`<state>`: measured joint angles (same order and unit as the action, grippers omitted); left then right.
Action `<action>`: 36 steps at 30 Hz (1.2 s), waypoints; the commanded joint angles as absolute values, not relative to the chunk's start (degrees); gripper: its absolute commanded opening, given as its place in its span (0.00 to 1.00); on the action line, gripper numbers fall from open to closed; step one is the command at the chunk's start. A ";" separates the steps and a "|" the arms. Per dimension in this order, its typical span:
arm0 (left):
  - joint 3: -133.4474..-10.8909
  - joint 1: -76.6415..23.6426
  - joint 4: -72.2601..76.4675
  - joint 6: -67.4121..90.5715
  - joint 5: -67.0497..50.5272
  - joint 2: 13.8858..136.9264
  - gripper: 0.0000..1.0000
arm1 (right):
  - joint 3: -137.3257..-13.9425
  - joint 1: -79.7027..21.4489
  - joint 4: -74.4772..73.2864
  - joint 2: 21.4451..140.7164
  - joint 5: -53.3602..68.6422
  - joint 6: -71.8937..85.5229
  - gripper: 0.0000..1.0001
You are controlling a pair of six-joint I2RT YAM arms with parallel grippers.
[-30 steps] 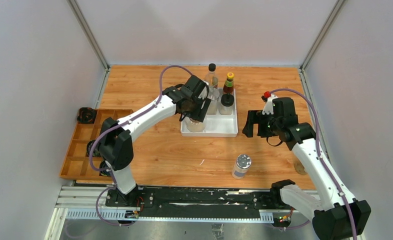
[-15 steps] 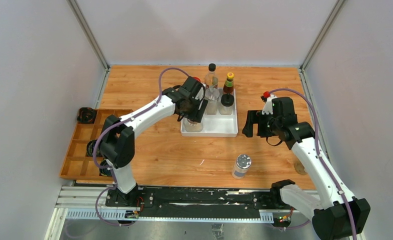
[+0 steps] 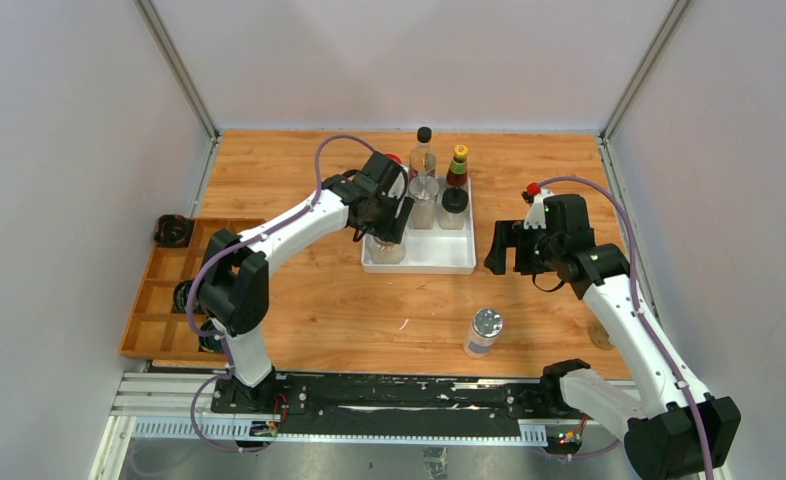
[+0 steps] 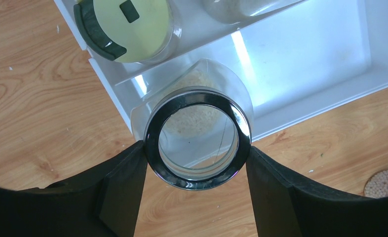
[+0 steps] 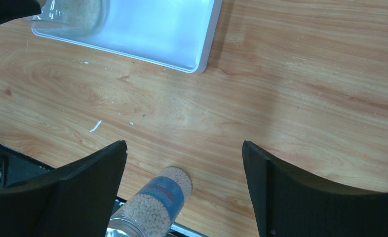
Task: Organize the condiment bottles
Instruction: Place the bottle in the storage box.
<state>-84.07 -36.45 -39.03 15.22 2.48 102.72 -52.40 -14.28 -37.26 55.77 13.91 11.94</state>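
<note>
A silver-capped jar [image 3: 485, 332] stands alone on the table [image 3: 319, 310], near the front. Beyond it the right gripper [image 3: 514, 256] hovers beside the white tray [image 3: 439, 263], fingers spread wide, unchanged from before. The left arm reaches over the tray's near-left corner, its gripper [image 4: 196, 163] clamped on a black-rimmed jar [image 4: 197, 123] of pale grains. Over the last second it has shifted slightly left, uncovering a red cap [image 3: 394, 158]. More bottles [image 3: 424, 150] line the tray's far side.

I've got the white tray [image 3: 435, 256] right under my left gripper [image 3: 385, 236], wooden compartment organizer [image 3: 159, 300] well off to its left, cork disc [image 3: 600, 336] far right.
</note>
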 commanded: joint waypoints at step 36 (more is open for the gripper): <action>-90.31 -35.33 -43.96 12.90 2.65 98.87 0.82 | -54.26 -14.85 -40.28 55.24 11.34 9.71 0.94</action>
<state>-88.38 -35.88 -42.24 13.63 3.20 102.59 -51.83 -14.28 -37.15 55.77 13.78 11.75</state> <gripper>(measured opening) 0.825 0.935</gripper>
